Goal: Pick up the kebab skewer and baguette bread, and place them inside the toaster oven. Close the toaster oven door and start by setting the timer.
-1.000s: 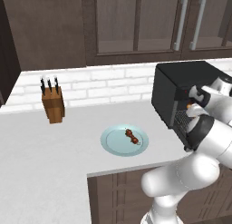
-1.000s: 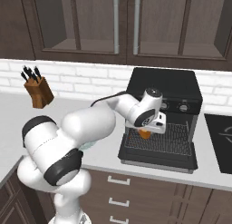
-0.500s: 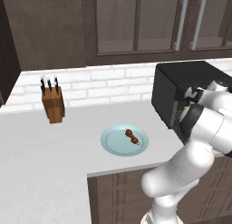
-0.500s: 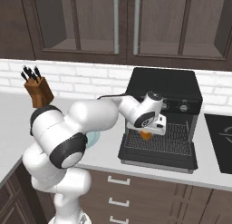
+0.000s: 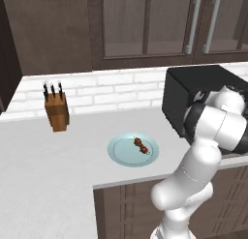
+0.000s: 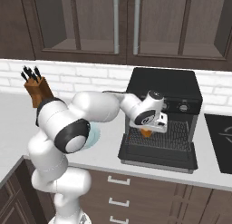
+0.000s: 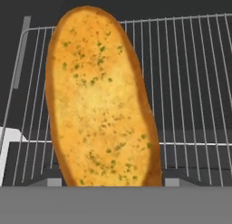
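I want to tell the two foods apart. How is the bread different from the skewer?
The bread is golden-orange with green flecks; the skewer is dark red-brown chunks. The bread is at the end effector over the oven rack; the skewer lies on the plate. The bread is a broad oval slice; the skewer is thin. Both are food for the oven.

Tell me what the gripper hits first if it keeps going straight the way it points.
Probably the oven's wire rack. The gripper holds the baguette pointed at it; how far off the rack lies is hard to judge.

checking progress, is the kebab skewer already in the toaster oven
No, the kebab skewer lies on the plate on the counter, apart from the toaster oven.
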